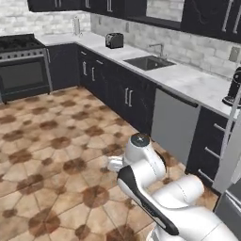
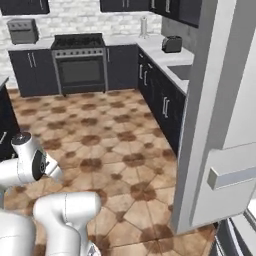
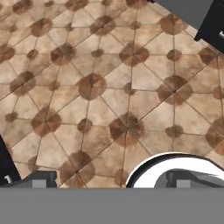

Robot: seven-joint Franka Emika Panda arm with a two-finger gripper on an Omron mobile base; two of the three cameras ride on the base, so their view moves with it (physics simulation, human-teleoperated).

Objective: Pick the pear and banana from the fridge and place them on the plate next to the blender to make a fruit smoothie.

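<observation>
1. The arm [image 1: 155, 197] is folded low over the tiled floor [image 1: 52, 141], rising from about 5 o'clock in the left base view and from 7 o'clock in the right base view.
2. The gripper [image 3: 109, 181] looks down at bare floor tiles in the hand view; its two dark tips sit at 7 and 5 o'clock, far apart, so the jaws stand wide open with nothing between them.
3. The fridge [image 2: 220, 110] fills the 3 o'clock side of the right base view as a tall light-grey door with a bar handle [image 2: 232, 172] at about 4 o'clock; whether it hides shelves cannot be told from here. In the left base view its edge runs down at 3 to 4 o'clock.
4. The blender [image 1: 234, 87] stands on the counter [image 1: 188, 80] at 3 o'clock in the left base view, partly cut off by the fridge edge.
5. The pear, banana and plate cannot be made out.
6. The sink [image 1: 148, 62] lies in the counter at 1 o'clock, a toaster [image 1: 114, 40] farther along at 12 o'clock.
7. The stove [image 2: 80, 62] stands at the back wall, 11 o'clock in the right base view and 9 to 10 o'clock in the left.
8. A grey dishwasher front [image 1: 174, 124] sits under the counter between sink and blender.
</observation>
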